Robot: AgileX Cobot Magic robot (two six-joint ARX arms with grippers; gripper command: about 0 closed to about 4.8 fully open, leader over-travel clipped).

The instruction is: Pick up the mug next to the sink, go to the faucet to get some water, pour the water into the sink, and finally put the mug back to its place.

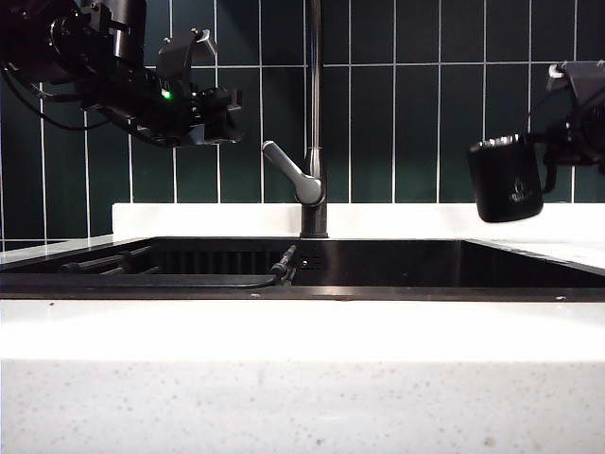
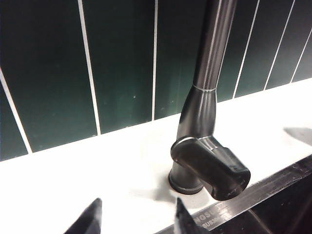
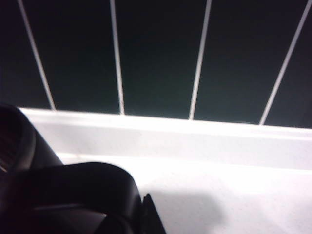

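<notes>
Countertop (image 1: 302,378) foreground; mug (image 1: 506,180) clamped in right gripper (image 1: 558,151), airborne, faucet (image 1: 314,113) next; left gripper (image 2: 134,217) agape, empty, beside lever (image 2: 212,165).

White speckled countertop (image 1: 302,397), dark sink (image 1: 378,284) recessed in it, faucet (image 1: 314,123) upright on its back ledge

1. The faucet (image 1: 314,113) is cut off at 12 o'clock in the exterior view, so its spout is unseen.
2. The right gripper (image 1: 560,151) runs past the 3 o'clock edge; its hold on the mug (image 1: 506,180) is hidden.
3. The mug's logo is too small to read.
4. The left gripper (image 2: 135,217) shows only its fingertips in the left wrist view.
</notes>
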